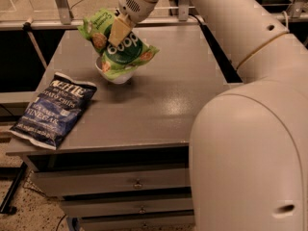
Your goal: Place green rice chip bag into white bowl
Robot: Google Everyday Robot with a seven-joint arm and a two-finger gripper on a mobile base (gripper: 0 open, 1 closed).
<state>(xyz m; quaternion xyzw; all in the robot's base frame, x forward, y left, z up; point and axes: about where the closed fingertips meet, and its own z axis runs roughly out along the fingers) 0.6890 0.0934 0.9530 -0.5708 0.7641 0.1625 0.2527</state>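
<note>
The green rice chip bag is light green with a dark green circle and hangs tilted over the white bowl, covering most of it; its lower end reaches the bowl's rim. My gripper is shut on the bag's upper middle, directly above the bowl at the back left of the table. Only the bowl's front wall shows under the bag.
A dark blue Kettle chip bag lies flat at the table's left front corner, partly over the edge. The grey table top sits on a drawer cabinet. My arm's large white body fills the right side. A metal rail runs behind the table.
</note>
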